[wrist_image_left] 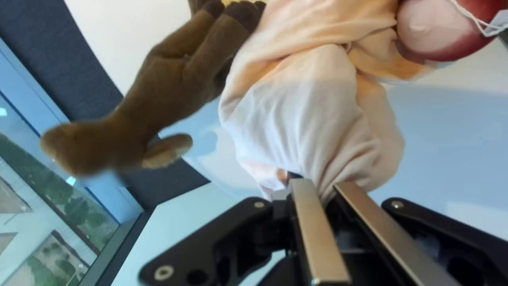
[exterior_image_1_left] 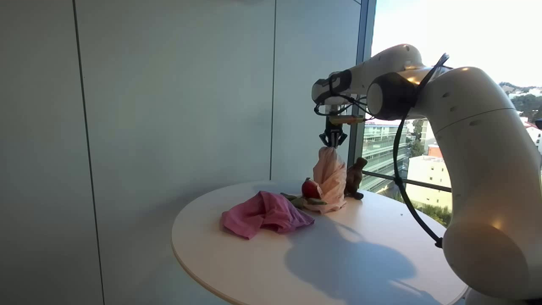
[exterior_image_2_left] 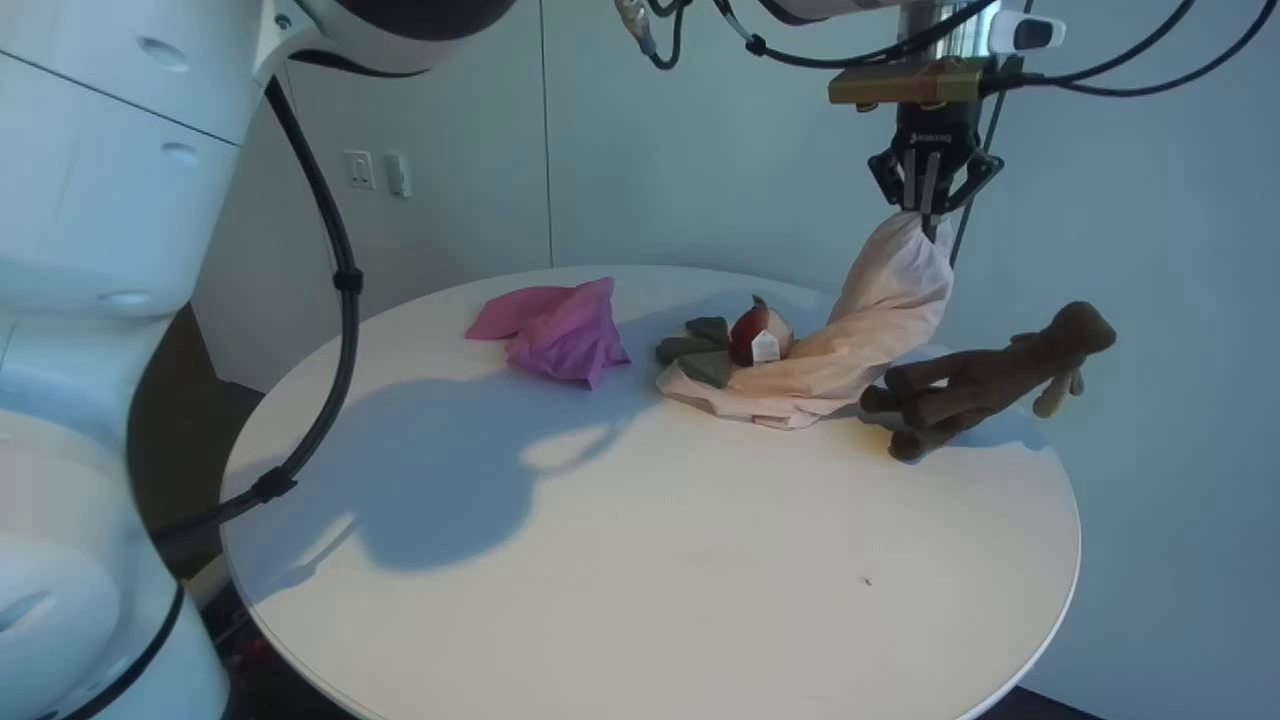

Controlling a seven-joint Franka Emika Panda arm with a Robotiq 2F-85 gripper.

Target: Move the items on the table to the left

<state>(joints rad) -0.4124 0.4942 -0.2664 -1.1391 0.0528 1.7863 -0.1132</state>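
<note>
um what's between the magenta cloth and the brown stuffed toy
Green leaf-shaped pieces, a red-and-cream round object and the peach cloth, as both exterior views show.

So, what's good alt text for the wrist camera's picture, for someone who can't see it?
A robot's hand at the bottom pinches a gathered peach cloth, which fills the middle. At left is a brown toy, apparently plush, with a window beyond it; at upper right, a round red-and-pale object is cut off by the edge.

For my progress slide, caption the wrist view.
Gripper pinching bunched peach-pink cloth, flanked by brown plush animal and tagged round red-and-pink item.
</note>
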